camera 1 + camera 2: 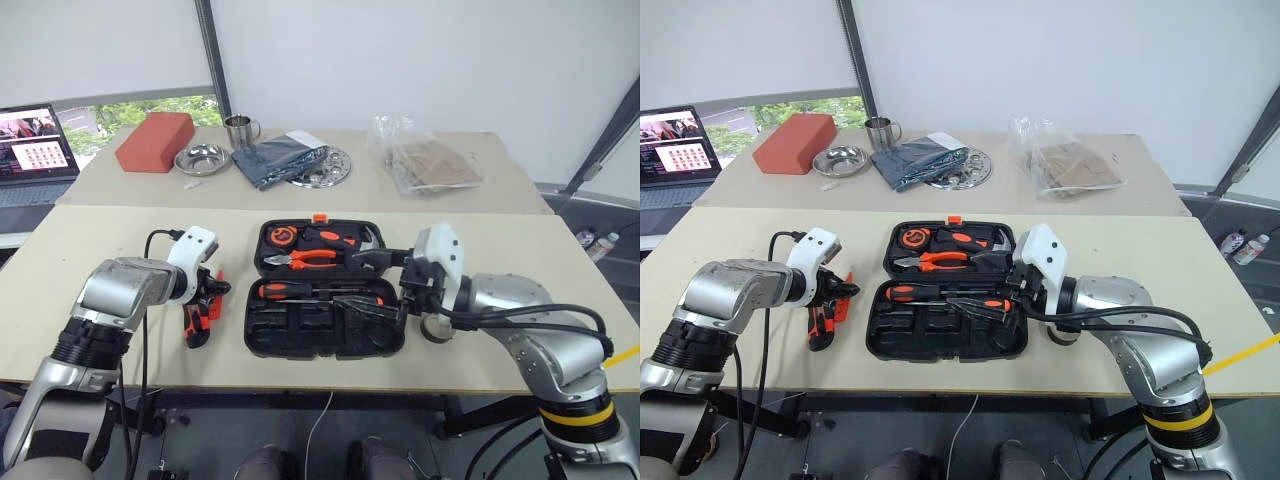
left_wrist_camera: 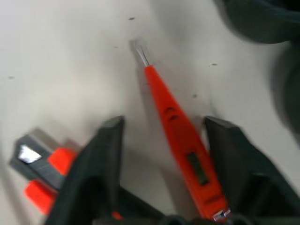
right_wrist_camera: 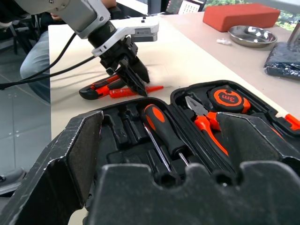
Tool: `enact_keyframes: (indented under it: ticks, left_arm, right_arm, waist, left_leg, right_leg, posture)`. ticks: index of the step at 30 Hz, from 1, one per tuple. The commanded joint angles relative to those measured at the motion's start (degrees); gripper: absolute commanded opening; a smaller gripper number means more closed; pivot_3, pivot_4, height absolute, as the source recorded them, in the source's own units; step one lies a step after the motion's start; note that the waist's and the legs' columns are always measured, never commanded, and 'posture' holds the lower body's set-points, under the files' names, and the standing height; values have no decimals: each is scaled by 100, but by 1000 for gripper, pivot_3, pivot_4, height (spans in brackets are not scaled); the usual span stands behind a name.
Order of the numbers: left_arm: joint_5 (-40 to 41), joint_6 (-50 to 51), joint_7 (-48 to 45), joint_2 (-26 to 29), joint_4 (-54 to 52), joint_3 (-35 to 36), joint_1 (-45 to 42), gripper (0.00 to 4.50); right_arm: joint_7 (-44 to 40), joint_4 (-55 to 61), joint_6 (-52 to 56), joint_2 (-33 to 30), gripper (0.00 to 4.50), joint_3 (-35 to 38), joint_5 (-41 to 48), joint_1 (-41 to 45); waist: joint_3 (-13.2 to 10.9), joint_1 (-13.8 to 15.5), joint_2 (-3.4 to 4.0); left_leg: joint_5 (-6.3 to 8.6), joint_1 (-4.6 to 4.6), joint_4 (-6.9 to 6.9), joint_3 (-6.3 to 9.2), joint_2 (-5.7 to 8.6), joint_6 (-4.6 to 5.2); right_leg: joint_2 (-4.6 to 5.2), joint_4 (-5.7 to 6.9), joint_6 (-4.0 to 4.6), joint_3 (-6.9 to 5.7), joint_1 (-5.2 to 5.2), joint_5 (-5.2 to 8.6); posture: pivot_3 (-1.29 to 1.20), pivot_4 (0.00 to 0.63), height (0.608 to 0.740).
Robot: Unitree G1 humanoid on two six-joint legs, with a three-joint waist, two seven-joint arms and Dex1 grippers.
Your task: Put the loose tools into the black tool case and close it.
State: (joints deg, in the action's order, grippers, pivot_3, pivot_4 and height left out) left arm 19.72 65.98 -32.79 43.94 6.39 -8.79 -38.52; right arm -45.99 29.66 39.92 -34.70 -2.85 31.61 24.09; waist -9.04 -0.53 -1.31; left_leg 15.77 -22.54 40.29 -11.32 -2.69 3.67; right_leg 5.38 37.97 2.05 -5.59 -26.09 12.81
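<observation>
The black tool case [image 1: 262, 338] lies open in the middle of the near table. It holds a screwdriver [image 1: 285, 291] with an orange-and-black handle, pliers and a tape measure. Left of it, the slim orange tool [image 2: 178, 126] and the utility knife [image 1: 196, 325] lie on the table. My left gripper [image 1: 213, 295] points down at them, open, its fingers [image 2: 105, 154] straddling the slim tool. Over the case's right half my right gripper [image 1: 375, 282] hangs open with nothing between its fingers. A small dark tape roll [image 1: 437, 328] sits on the table right of the case, partly under my right arm.
On the far table stand a red-orange box [image 1: 155, 141], a steel bowl [image 1: 200, 158], a metal mug [image 1: 238, 130], a dark cloth [image 1: 280, 160] on a round plate, and a plastic bag [image 1: 425, 155]. A laptop [image 1: 35, 145] sits at the far left.
</observation>
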Motion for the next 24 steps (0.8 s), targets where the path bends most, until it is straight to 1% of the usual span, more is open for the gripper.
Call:
enact_keyframes:
  ticks: [1, 2, 3, 4, 7, 10, 12, 14, 17, 20, 24]
  left_arm:
    - [-22, 127, -125, -59, 210, 87, 48, 1048]
    - [-82, -30, -222, 82, 233, 132, -49, 789]
    - [-172, -235, -338, 230, 237, 126, -118, 321]
    - [-262, -508, -504, 393, 217, 90, -173, 227]
    - [-219, -1596, -1667, 885, 70, 33, -462, 138]
    - [-25, -2493, -2968, 1065, -36, -54, -851, 102]
    - [152, -2771, -3771, 1058, -147, -182, -1008, 101]
    - [181, -2814, -4437, 1087, -267, -456, -1089, 101]
    - [-174, -3293, -5201, 1111, -348, -991, -1034, 101]
    - [-527, -3676, -5465, 892, -183, -1397, -1100, 101]
    - [-804, -3935, -5590, 338, 58, -1719, -1252, 101]
  right_arm:
    - [-8, 329, 162, -189, 4500, 322, 300, -63]
    - [-81, 383, 288, -319, 4500, 359, 412, -126]
    - [-157, 444, 407, -450, 4500, 392, 516, -197]
    - [-251, 517, 505, -599, 4500, 431, 624, -286]
    - [-508, 766, 656, -1030, 4500, 693, 964, -704]
    - [-627, 929, 619, -1359, 4500, 869, 1010, -1119]
    - [-581, 991, 566, -1443, 4500, 931, 988, -1280]
    - [-475, 1028, 570, -1450, 4500, 990, 1012, -1346]
    - [-300, 1065, 569, -1402, 4500, 1068, 1011, -1392]
    - [-124, 1114, 594, -1359, 4500, 1126, 1033, -1437]
    - [58, 1265, 588, -1339, 4500, 1169, 1056, -1596]
  waist:
    - [0, 0, 0]
    - [0, 1, 0]
    - [0, 3, 0]
    - [0, 2, 0]
    - [-8, 1, -14]
    - [-11, 30, -19]
    - [-11, 77, -19]
    - [-11, 93, -19]
    - [-11, 77, -19]
    - [-11, 78, -19]
    - [-12, 122, -20]
  left_leg:
    - [0, 2, 0, 0, 0, 0]
    - [0, 2, 0, 0, -1, 0]
    - [0, 2, 0, 1, -2, 0]
    - [0, 1, 0, 1, -2, 0]
    - [0, -12, -1, 2, -4, 0]
    - [0, -31, 1, 6, -7, 0]
    - [1, -34, 5, 7, -4, 1]
    - [4, -30, 5, 5, -2, 7]
    - [4, -29, 9, 3, -2, 8]
    - [3, -31, 14, 5, -5, 7]
    - [6, -41, 33, 12, -5, 15]
  right_leg:
    - [1, 1, 0, 4, 0, 0]
    - [1, 2, 0, 6, 0, 0]
    - [0, 1, 0, 7, 0, 0]
    - [0, 1, 0, 7, 0, 0]
    - [-2, -4, 4, 2, -12, 2]
    - [-4, -10, 9, -9, -22, 3]
    - [0, -15, 8, -13, -19, 3]
    - [0, -19, 6, -14, -15, 4]
    - [-7, -12, -2, -15, -16, 9]
    - [-12, -9, -8, -11, -17, 12]
    - [-12, -9, -10, -8, -16, 13]
  posture:
    - [0, 150, 736]
    - [0, 150, 736]
    - [0, 150, 736]
    - [0, 150, 736]
    - [0, 150, 736]
    - [0, 150, 736]
    - [0, 150, 736]
    - [0, 150, 736]
    - [0, 150, 736]
    - [0, 150, 736]
    - [0, 150, 736]
